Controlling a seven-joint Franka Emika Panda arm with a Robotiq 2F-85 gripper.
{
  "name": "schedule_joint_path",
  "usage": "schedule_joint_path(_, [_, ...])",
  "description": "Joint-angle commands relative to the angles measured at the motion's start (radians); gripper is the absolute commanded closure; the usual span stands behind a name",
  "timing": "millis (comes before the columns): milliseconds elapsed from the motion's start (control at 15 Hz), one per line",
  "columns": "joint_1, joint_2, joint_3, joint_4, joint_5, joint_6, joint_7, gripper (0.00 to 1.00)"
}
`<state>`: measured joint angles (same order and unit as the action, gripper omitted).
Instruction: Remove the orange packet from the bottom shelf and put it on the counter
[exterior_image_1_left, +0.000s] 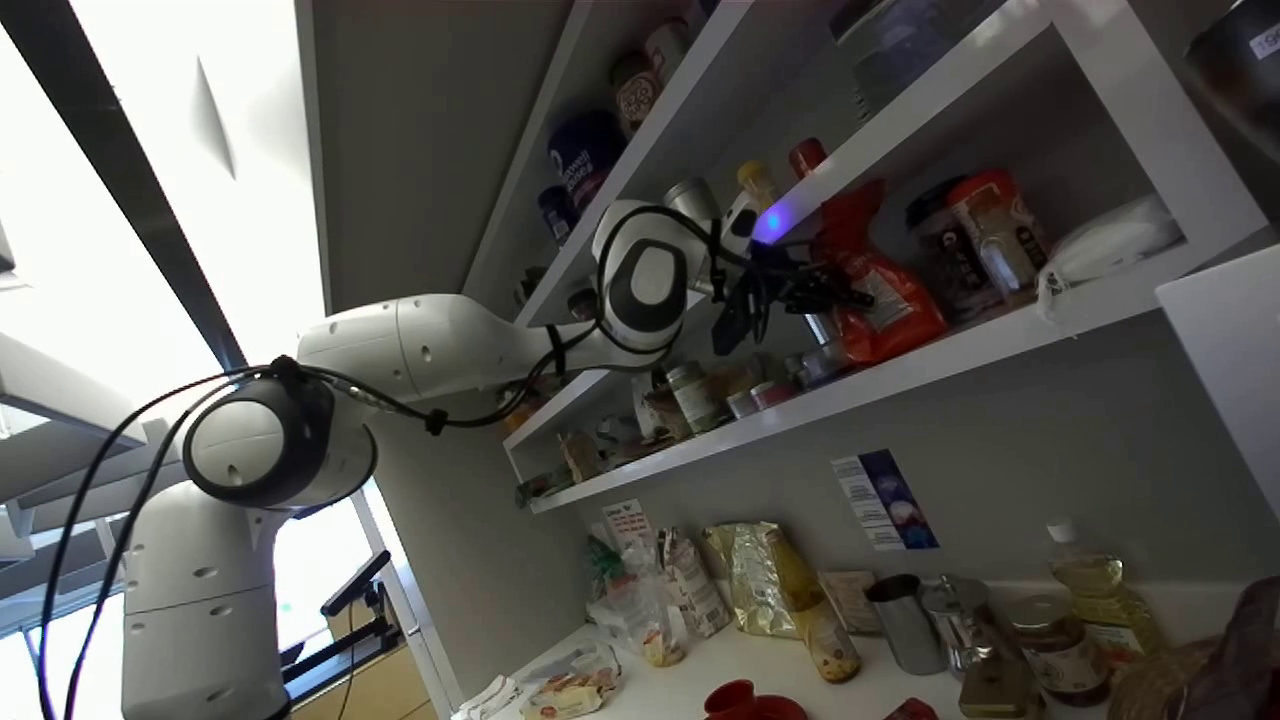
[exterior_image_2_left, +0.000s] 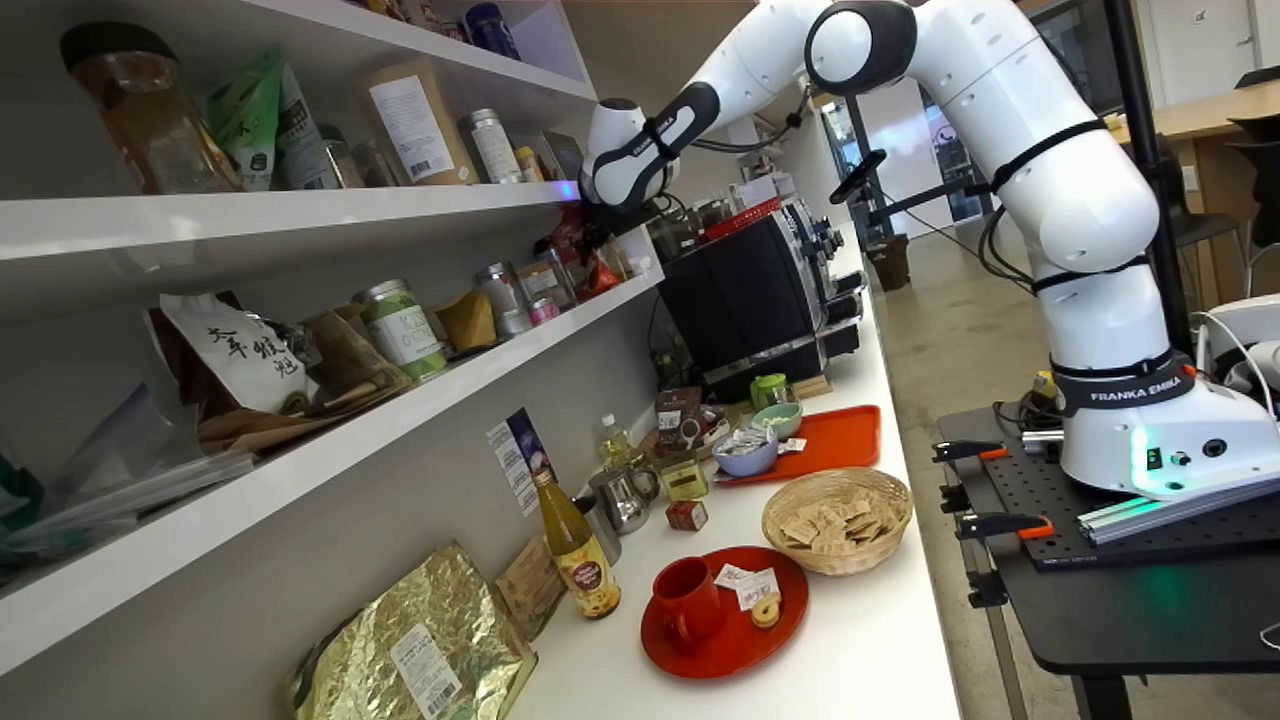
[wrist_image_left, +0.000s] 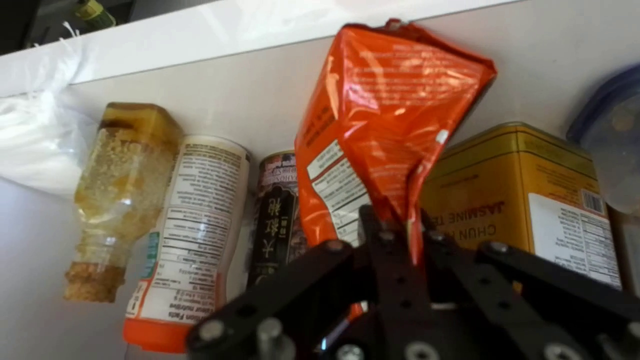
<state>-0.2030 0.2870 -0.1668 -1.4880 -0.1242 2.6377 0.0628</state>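
In an exterior view, right of centre: the packet (exterior_image_1_left: 908, 322) on the bottom shelf (exterior_image_1_left: 1000, 340). In an exterior view, lower centre: the counter (exterior_image_2_left: 850, 650). Wrist view, bottom centre: my gripper (wrist_image_left: 398, 222) pinches the packet's neck; I'd lift slightly, then ease out.

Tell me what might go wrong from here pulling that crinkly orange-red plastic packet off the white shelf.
The black gripper pinches a narrow, gathered part of the crinkly orange-red plastic packet, so the soft plastic might slip or tear.
A gold box-shaped tea tin sits close by on the long white bottom shelf and could get knocked or dragged.
On the pale worktop counter below, a red mug on a round red plate could be bumped during the set-down.
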Motion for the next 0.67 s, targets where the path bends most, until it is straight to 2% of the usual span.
schedule_joint_path(0, [0.019,-0.080,-0.012,-0.099,-0.043,-0.011,0.030,0.97])
schedule_joint_path(267, [0.026,-0.208,-0.011,-0.254,-0.093,-0.019,0.049,0.98])
schedule_joint_path(600, [0.012,-0.447,0.002,-0.514,-0.147,-0.010,0.060,0.98])
